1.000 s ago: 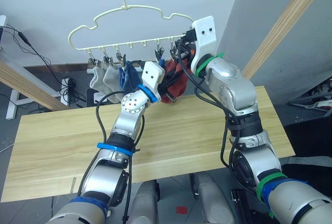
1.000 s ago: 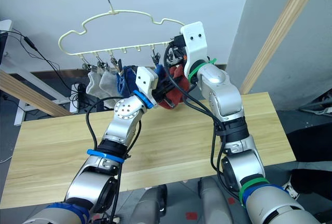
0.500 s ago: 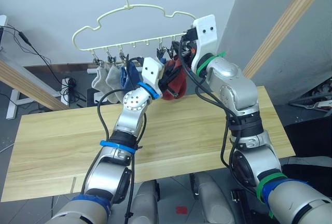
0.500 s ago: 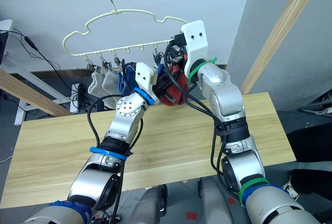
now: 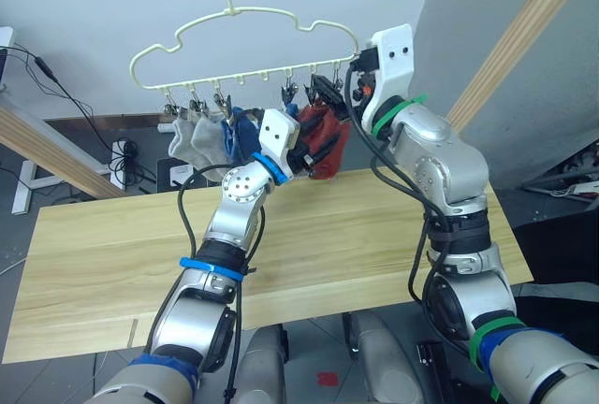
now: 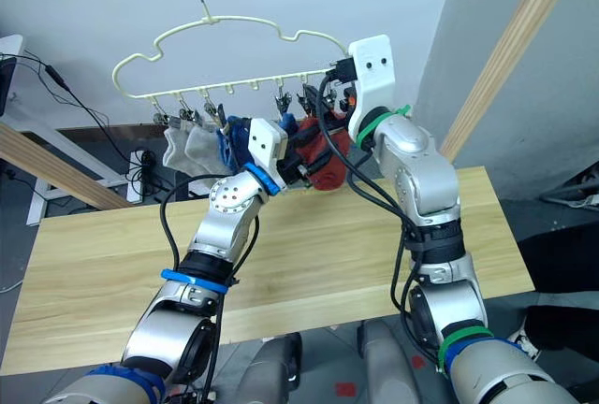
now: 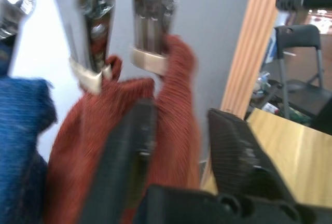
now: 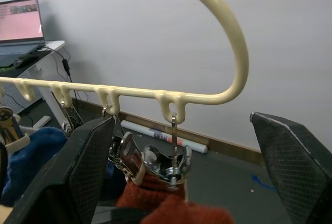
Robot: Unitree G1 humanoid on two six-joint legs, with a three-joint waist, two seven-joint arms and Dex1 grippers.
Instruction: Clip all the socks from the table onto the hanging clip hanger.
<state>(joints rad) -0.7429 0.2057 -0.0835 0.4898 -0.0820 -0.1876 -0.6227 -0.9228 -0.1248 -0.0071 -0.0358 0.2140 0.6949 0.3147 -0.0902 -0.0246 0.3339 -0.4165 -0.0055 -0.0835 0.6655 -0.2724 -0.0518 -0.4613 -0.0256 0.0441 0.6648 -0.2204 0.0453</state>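
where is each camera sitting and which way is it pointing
Left and right eye views: on the head, facing forward and down at the clip hanger over the table; both arms show.
Left wrist view: on the left wrist, along the open left claw at the rust-red socks.
Right wrist view: along the open right claw at the same hanger and red socks.

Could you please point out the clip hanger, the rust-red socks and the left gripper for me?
clip hanger (image 5: 245, 17): left eye view, on its pale yellow top wire.
rust-red socks (image 5: 326, 138): left eye view, on the hanging fabric.
left gripper (image 7: 179, 146): left wrist view, between its fingertips.
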